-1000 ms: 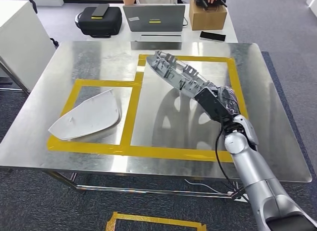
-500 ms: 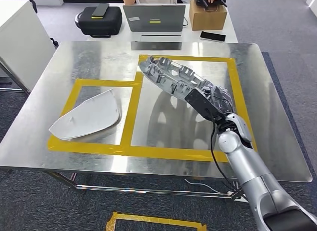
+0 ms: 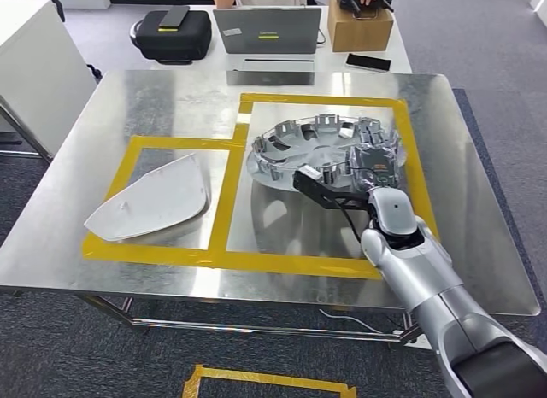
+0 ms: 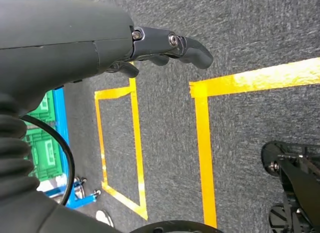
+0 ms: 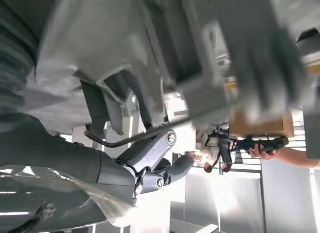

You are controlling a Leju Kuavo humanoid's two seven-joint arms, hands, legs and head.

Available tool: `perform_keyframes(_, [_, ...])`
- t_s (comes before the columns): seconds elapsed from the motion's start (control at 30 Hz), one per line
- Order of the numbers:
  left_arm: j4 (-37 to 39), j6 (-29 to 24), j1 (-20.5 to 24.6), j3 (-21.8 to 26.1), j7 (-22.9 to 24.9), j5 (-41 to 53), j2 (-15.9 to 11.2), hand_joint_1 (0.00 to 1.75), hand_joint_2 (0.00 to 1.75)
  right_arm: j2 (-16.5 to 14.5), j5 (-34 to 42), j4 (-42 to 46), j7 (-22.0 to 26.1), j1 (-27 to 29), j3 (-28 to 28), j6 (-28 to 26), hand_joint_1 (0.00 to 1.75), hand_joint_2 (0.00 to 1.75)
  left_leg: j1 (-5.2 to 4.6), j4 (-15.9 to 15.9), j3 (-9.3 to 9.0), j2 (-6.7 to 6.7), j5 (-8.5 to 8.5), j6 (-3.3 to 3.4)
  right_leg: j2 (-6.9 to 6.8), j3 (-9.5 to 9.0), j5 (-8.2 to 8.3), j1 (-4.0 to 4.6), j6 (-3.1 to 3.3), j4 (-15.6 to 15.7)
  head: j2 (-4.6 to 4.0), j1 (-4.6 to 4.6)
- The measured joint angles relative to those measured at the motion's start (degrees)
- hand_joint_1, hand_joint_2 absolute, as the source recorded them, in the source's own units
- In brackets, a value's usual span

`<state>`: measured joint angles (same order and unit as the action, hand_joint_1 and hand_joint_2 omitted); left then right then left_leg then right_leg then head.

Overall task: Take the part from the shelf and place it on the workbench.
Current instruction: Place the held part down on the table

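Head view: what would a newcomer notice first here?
First, the silver wheel cover, held by the right hand low over the larger yellow-taped box on the steel workbench, inner side up. Next, the white curved panel lying in the smaller taped box to its left.

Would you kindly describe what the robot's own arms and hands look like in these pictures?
The right arm is silver with rounded, segmented metallic shells and a dark band near the shoulder end. A thin black cable loops from its wrist to the black, angular right hand. The left hand has a dark grey smooth cover, a black ribbed wrist boot, dark fingers with silver screws, and a black cable.
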<state>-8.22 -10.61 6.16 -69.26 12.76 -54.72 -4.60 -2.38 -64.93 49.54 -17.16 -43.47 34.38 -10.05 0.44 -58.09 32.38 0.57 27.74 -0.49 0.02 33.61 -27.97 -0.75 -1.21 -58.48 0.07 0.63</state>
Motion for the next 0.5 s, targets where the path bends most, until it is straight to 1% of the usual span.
perform_keyframes(0.1, [0.00, -0.02, -0.08, -0.02, -0.01, -0.58, 0.04, 0.00, 0.00, 0.05, -2.08, -0.50, -1.21, -1.43, 1.85, 3.74, 0.00, 1.75, 0.00, 0.00, 0.03, 0.00, 0.00, 0.00, 0.02, 0.02, 0.00, 0.00, 0.00, 0.00, 0.00, 0.00])
perform_keyframes(0.23, [0.01, -0.30, -0.17, -0.01, -0.05, -2.21, 0.20, 0.00, 0.00, 0.05, -6.01, -0.85, -3.58, -4.25, 5.35, 12.68, 0.00, 1.75, 0.00, 0.00, 0.05, 0.00, 0.00, 0.00, 0.03, 0.03, 0.00, 0.00, 0.00, 0.00, 0.00, 0.01])
perform_keyframes(0.3, [0.03, -0.44, -0.29, 0.01, -0.11, -3.04, 0.31, 0.00, 0.00, 0.03, -7.22, -0.58, -4.21, -5.64, 7.15, 16.15, 0.00, 1.75, 0.00, 0.00, 0.05, 0.00, 0.00, 0.00, 0.02, 0.04, 0.00, 0.00, 0.00, 0.00, 0.00, 0.01])
perform_keyframes(0.37, [0.04, -0.54, -0.43, 0.07, -0.21, -3.92, 0.45, 0.00, 0.00, 0.02, -7.56, 0.26, -4.04, -6.78, 8.91, 19.70, 0.00, 1.75, 0.00, 0.00, 0.05, 0.00, 0.00, 0.00, 0.02, 0.04, 0.00, 0.00, 0.00, 0.00, 0.00, 0.00])
perform_keyframes(0.5, [0.14, -0.56, -0.78, 0.25, -0.61, -5.65, 0.80, 0.00, 0.00, 0.04, -6.23, 2.88, -1.97, -9.09, 12.71, 26.43, 0.00, 1.75, 0.00, 0.00, 0.06, 0.00, 0.00, 0.00, 0.04, 0.06, 0.00, 0.00, 0.00, 0.00, 0.00, 0.01])
